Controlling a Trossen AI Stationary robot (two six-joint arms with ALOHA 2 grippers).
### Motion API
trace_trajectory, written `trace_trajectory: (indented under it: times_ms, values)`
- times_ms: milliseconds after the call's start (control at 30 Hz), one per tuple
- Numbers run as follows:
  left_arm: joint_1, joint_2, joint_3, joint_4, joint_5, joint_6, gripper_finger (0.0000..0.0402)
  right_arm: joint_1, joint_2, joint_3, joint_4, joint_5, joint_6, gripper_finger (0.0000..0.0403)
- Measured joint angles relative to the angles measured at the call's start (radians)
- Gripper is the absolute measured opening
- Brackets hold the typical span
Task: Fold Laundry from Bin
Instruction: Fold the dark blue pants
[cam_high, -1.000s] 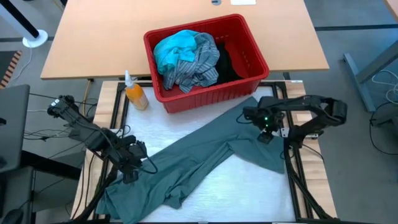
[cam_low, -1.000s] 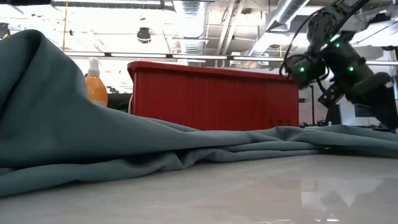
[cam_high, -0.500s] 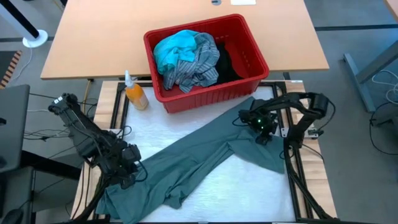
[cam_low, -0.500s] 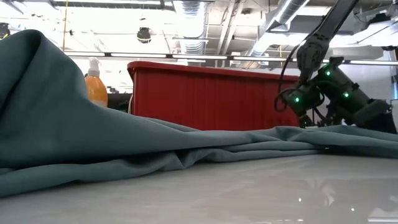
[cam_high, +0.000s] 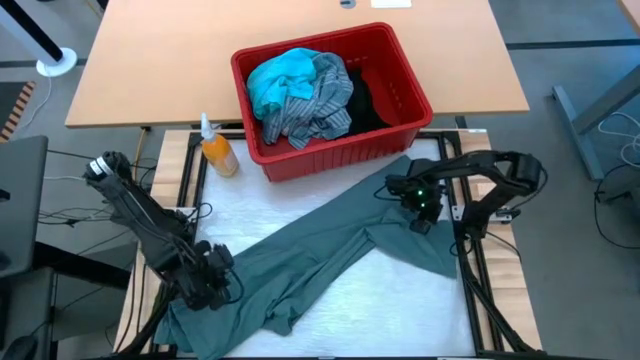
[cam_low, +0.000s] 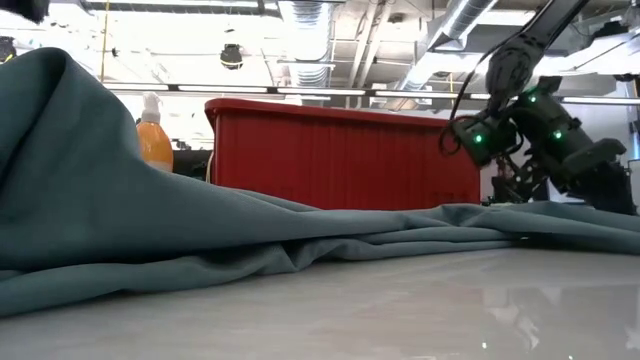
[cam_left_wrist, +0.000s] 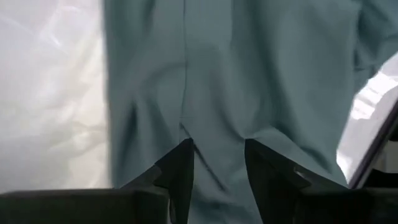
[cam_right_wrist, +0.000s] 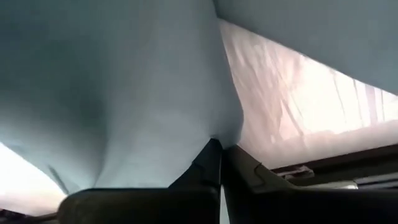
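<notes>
The white surface (cam_high: 330, 300) carries a grey-green garment (cam_high: 330, 250) spread in a long diagonal band, from the near left corner up toward the far right, where it ends just in front of the bin (cam_high: 400, 135). The red bin stands at the far edge of the surface, against a tan table (cam_high: 150, 60) beyond; inside it lie a bright turquoise garment (cam_high: 278, 78), a blue-grey striped shirt (cam_high: 315, 100) and a black garment (cam_high: 365, 100) on the right side. An orange spray bottle (cam_high: 217, 150) stands just left of the bin

The right claw (cam_high: 420, 218) sits low on the garment's far right end; in its wrist view the two fingers (cam_right_wrist: 211, 163) are pressed together with a pinch of the grey-green cloth rising between their tips, so it is closed on the fabric. In the low view this arm hangs just above the cloth's right edge

The left claw (cam_high: 215, 288) is above the garment's near left end. Its wrist view shows the fingers (cam_left_wrist: 177, 171) standing partly apart, held above the cloth, with fabric visible in the gap and nothing clamped
</notes>
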Motion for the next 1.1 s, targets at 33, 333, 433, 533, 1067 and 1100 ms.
trace_trajectory:
  times_ms: [33,333,433,533,1067,1100]
  values:
    - [0.000,0.000,-0.033,0.044,-0.002,-0.014,0.0133,0.000,-0.016,0.000,-0.007,0.000,0.002,0.0019]
    - [0.002,0.006,-0.149,0.193,-0.227,-0.078,0.0134,0.000,-0.070,0.000,-0.042,-0.003,0.019,0.0022]
    - [0.007,0.034,-0.153,0.192,-0.308,-0.048,0.0134,0.000,-0.070,0.000,-0.042,-0.008,0.021,0.0021]
    - [0.028,0.077,-0.153,0.212,-0.335,0.036,0.0134,0.000,-0.070,0.000,-0.041,-0.021,0.021,0.0021]
    - [0.110,0.172,-0.153,0.286,-0.178,0.204,0.0014,0.000,-0.101,0.003,-0.046,-0.029,0.021,0.0020]
    - [0.110,0.163,-0.153,0.295,-0.173,0.206,0.0009,0.001,-0.115,0.010,-0.055,-0.016,0.025,0.0020]
